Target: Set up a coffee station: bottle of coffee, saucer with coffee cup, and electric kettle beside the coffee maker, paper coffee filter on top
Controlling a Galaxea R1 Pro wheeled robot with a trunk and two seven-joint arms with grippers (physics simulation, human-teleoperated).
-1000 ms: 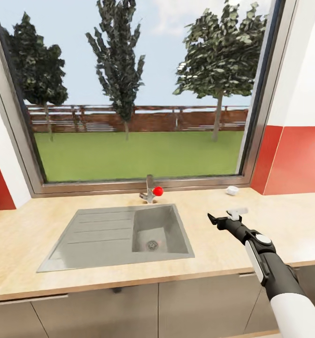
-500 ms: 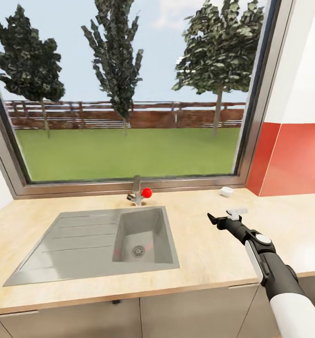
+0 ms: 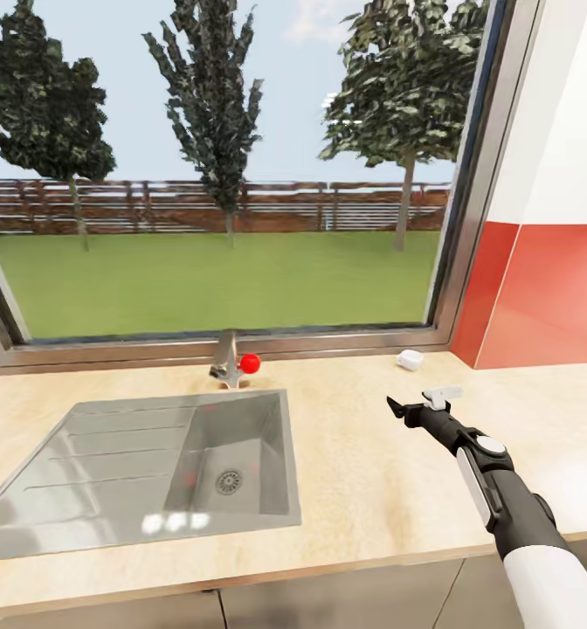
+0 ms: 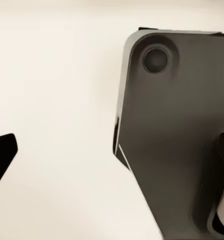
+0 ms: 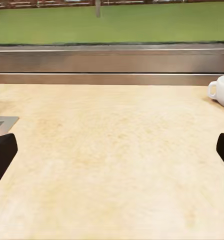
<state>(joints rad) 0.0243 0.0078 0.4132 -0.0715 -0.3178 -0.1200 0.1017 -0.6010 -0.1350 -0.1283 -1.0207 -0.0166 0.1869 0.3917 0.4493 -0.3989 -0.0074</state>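
Observation:
The kitchen countertop (image 3: 372, 489) of light wood runs below a wide window. A small white coffee cup (image 3: 410, 358) stands upright at the back of the worktop, near the window's right corner; it is also at the edge of the right wrist view as the coffee cup (image 5: 222, 91). My right gripper (image 3: 420, 402) hovers over bare worktop a little in front of the cup, open, with nothing between its fingers. In the right wrist view the right gripper (image 5: 112, 152) has its dark fingertips (image 5: 2, 152) far apart. My left gripper (image 4: 112, 152) is open beside a dark grey robot panel (image 4: 177, 135).
A steel sink (image 3: 136, 463) with a drainboard is set into the worktop on the left, with a tap (image 3: 228, 360) and red knob (image 3: 250, 362) behind it. A red wall panel (image 3: 547, 297) stands at the right. Grey cabinet fronts (image 3: 328, 603) are below.
The camera has turned or rolled rightward: sink, tap and cup have slid left in the picture. My right arm keeps its place in the view, still open.

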